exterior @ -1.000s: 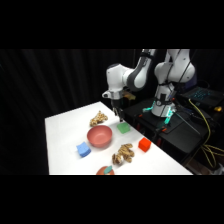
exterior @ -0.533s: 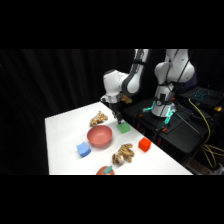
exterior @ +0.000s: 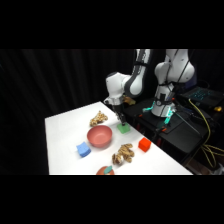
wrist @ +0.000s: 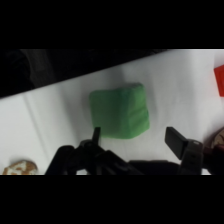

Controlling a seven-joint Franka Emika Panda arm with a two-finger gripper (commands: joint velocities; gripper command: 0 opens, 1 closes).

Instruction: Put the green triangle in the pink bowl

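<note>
backdrop: black curtain | white table | yellow cables

Arm is your typical glossy white shell, chunky rounded segments with dark grey bands at the joints. The claw is all black: a bulky linkage plus two blocky, squared-off fingers. Base has a teal-green glow on it.
</note>
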